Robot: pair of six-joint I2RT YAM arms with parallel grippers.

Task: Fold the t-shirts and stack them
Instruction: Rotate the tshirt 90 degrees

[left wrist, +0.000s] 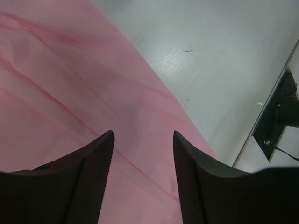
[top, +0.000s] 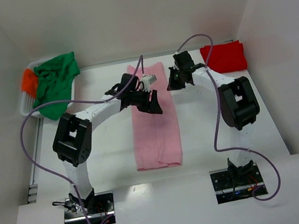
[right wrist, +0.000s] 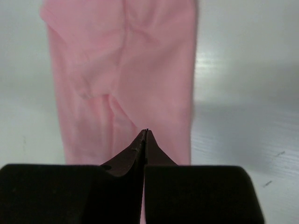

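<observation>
- Green shirt [top: 58,81] and orange shirt [top: 29,81] are sitting crumpled in the basket [top: 24,104] at 10 o'clock, not yet folded.
- Left jaws are hanging partly open just over the pink shirt [top: 155,131], gripping nothing.
- Pink shirt is lying as a long strip in the middle of the bench [top: 105,154], probably needing cross-folds next.
- Right jaws are sitting shut and empty at the strip's 1 o'clock edge.
- Red shirt [top: 225,57] is lying folded at 1 o'clock.
</observation>
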